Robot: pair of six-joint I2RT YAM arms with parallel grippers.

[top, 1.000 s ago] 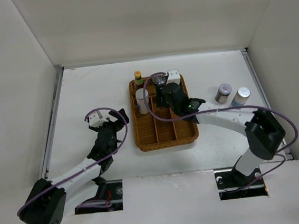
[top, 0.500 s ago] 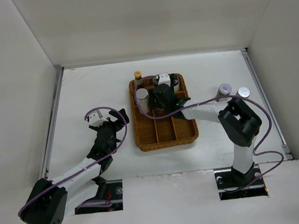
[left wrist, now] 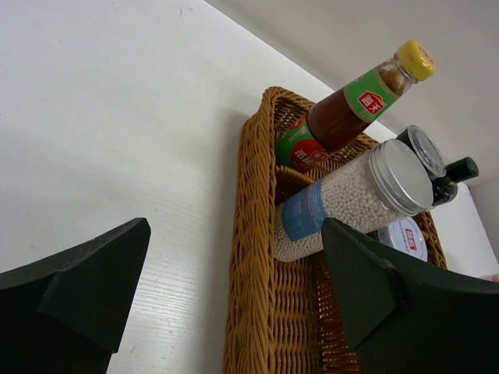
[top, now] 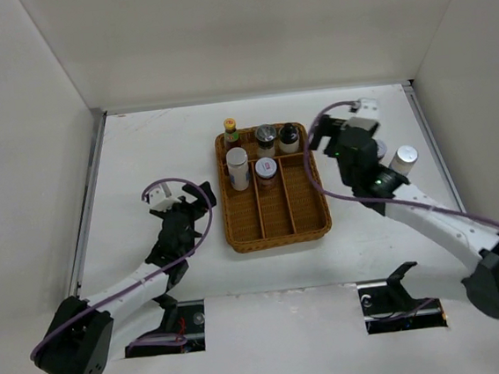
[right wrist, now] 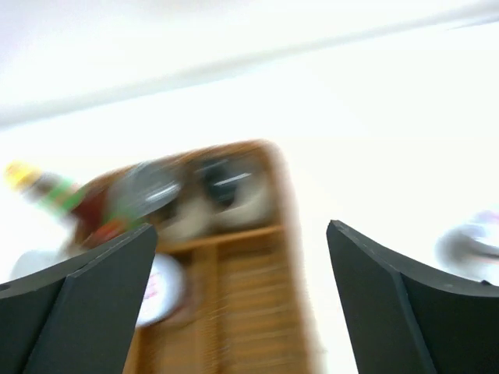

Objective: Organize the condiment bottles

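Woven brown wicker tray (top: 277,230), rectangular, slotted, on smooth white worktop (top: 157,143); five upright at its far end: red sauce bottle (left wrist: 343,109), black-capped bottle (top: 289,136), three round lidded jars (top: 238,168); two silver-lidded jars (top: 403,158) on worktop, right of tray; left tool (left wrist: 235,234), right tool (right wrist: 242,234) both spread, gripping nothing.

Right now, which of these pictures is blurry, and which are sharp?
Right wrist view: badly smeared, the basket blurred but its rim and dividers still visible. Left wrist view: crisp, the sauce bottle with a sharp label. Top view: clear, evenly lit, only soft shadows.
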